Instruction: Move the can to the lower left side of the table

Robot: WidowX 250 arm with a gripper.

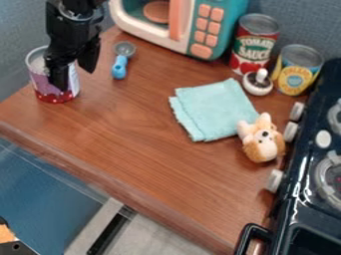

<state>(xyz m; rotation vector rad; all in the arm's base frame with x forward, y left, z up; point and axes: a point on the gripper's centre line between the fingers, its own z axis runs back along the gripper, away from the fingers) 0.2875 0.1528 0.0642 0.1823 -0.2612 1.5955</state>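
The brown wooden desk (126,132) has a visible grain and a soft sheen. The folded pale teal cloth (212,108) is matt. The white-and-teal toy microwave (233,22) looks like smooth plastic, as does the blue-handled scoop (120,67). The black stove (296,194) is glossy. The small tan-and-white dog toy (263,142) seems to be soft plush, though its surface is blurred.
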